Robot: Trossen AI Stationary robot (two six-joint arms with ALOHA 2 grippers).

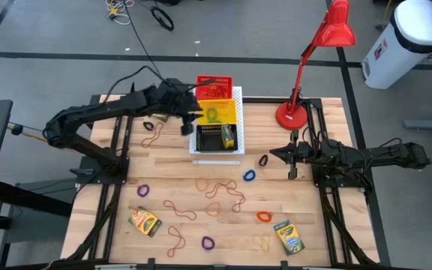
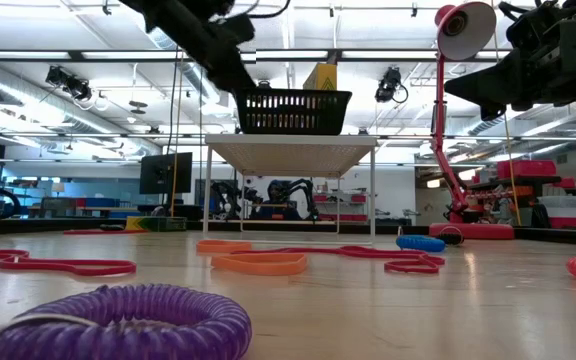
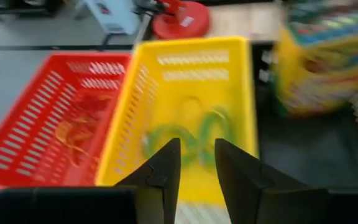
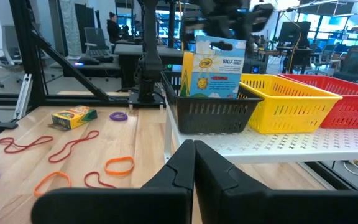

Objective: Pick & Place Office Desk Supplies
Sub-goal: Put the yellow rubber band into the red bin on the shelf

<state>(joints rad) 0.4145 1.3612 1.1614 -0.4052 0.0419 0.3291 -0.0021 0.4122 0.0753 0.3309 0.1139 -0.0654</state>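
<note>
The left pincer [image 3: 196, 163] hangs over the yellow basket [image 1: 220, 112], fingers narrowly parted and holding nothing; green loops [image 3: 191, 138] lie inside. The right pincer [image 1: 282, 154] waits closed above the counter [image 1: 313, 232], where rubber bands [image 1: 217, 196] and two crayon boxes [image 1: 145, 221] lie.

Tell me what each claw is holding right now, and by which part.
Nothing is held. The left claw hovers open and empty over the yellow basket. The right claw is shut with nothing between its fingers, well above the table near the lamp.

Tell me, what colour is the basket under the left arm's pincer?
Yellow basket, with green loops inside; clearest in the left wrist view.
</note>
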